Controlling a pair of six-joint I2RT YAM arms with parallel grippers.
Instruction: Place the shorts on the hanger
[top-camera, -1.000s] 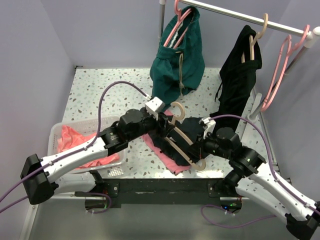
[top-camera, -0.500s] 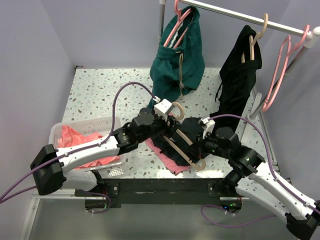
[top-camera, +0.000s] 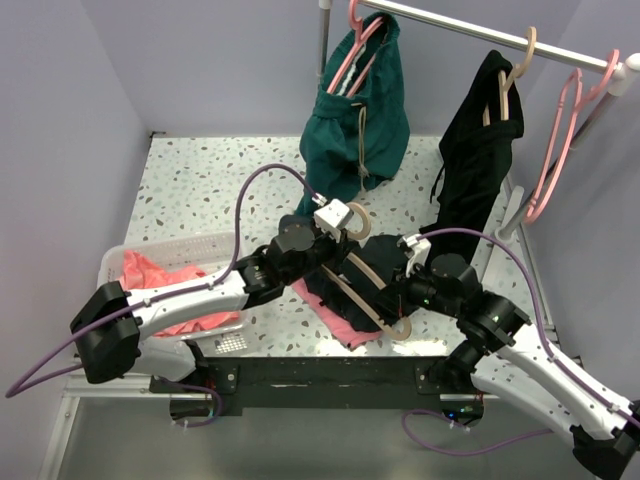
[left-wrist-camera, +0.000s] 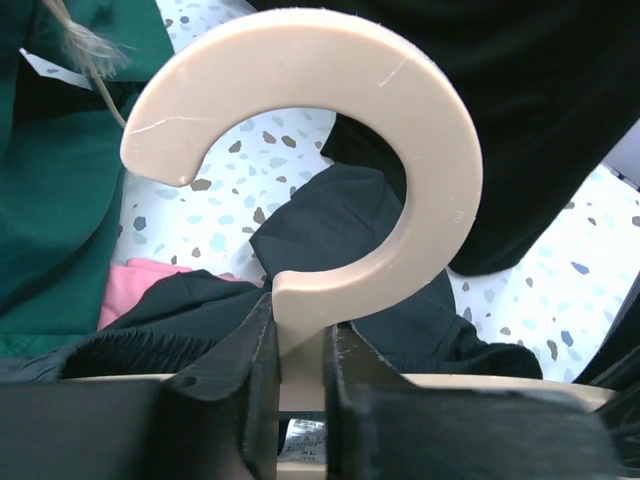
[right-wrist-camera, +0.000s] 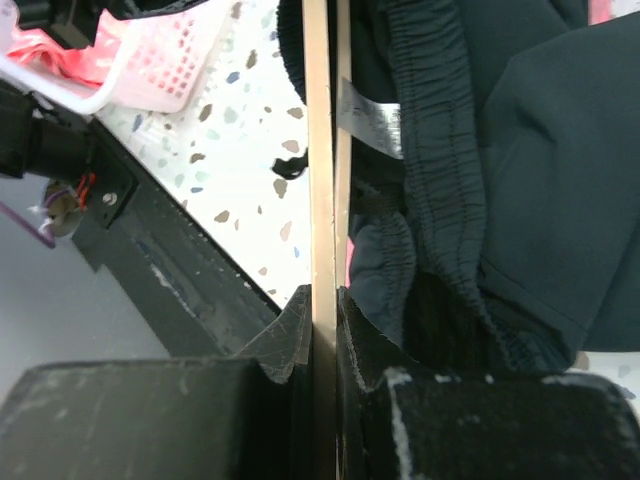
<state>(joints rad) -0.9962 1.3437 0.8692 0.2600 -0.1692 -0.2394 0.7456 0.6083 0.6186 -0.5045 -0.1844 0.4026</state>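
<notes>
Shorts (right-wrist-camera: 520, 150): we are seeing them lying crumpled on the table (top-camera: 200, 190) at about 6 o'clock in the top view, close to the near edge, with the gathered waistband bunched against the hanger's thin bar.
Hanger (left-wrist-camera: 434, 150): it is held up slantwise in the air by both grippers, with the hook pointing toward 11 o'clock and the other end reaching toward 5 o'clock. We are not able to tell whether the fabric is threaded over the bar or only lying against it.
Left gripper (left-wrist-camera: 300, 335): it is pinching the hanger's neck just under the hook, with both fingers pressing on the beige stem.
Right gripper (right-wrist-camera: 322, 310): it is clamping the thin bar near the 5 o'clock end, jaws closed tight on it, with the waistband lying just beside them.
Pink cloth (top-camera: 345, 325): it is peeking out from under the shorts at their 7 o'clock side.
Basket (top-camera: 110, 262): it is sitting at 9 o'clock from the shorts and holding salmon-pink fabric.
Teal garment (top-camera: 365, 120): it is hanging at 12 o'clock from a pink hanger.
Black garment (top-camera: 475, 160): it is hanging at 1 o'clock from a beige hanger.
Rail (top-camera: 470, 30): it is carrying both garments, plus bare pink hangers (top-camera: 555, 150) at 2 o'clock.
</notes>
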